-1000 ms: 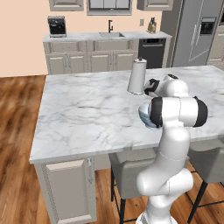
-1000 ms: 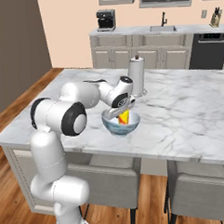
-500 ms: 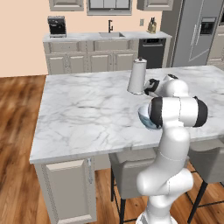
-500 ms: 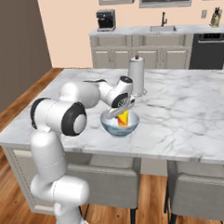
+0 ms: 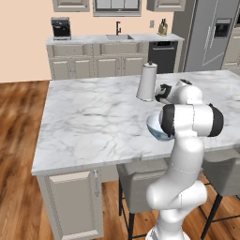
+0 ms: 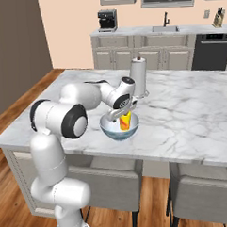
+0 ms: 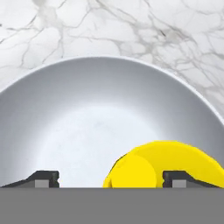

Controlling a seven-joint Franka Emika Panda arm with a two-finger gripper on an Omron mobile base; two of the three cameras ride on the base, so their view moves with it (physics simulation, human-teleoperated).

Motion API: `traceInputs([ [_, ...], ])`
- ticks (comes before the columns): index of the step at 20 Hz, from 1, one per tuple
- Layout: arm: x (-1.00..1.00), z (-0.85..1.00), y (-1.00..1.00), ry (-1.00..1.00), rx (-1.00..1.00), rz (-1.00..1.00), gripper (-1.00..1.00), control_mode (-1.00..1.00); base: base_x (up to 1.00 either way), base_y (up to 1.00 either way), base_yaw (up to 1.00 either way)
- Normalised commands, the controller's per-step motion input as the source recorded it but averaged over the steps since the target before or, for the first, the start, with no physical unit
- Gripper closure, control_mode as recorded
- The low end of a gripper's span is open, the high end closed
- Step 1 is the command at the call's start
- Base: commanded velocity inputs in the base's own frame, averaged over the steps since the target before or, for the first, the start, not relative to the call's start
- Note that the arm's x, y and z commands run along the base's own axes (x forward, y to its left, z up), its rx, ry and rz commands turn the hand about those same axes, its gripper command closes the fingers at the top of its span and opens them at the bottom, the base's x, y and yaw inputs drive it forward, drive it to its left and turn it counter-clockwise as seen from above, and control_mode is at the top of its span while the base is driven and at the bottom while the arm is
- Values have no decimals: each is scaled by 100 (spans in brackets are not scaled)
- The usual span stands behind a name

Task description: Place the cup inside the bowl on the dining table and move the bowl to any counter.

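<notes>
gripper (image 7: 107, 177): jaws spread wide, gripping nothing | yellow cup (image 6: 125, 120): lying inside bowl (image 6: 111, 131) on dining table (image 6: 191, 116), between the fingertips | step: cup release | advice: lift straight up clear of the cup, then grip the bowl's rim firmly for the counter (image 6: 130, 32).

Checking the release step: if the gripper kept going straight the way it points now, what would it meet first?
Most likely the cup, lying between the open gripper fingertips inside the bowl; beyond it, the bowl's white floor. Depth is hard to judge.
</notes>
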Motion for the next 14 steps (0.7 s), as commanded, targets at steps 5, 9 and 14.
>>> traceInputs([
  [5,-29,23,0,0,0,0,-100,-100,0,0,0],
  [9,-47,49,0,-4,0,0,-100,-100,0,0,0],
  [14,-31,50,0,0,0,0,-100,-100,0,0,0],
])
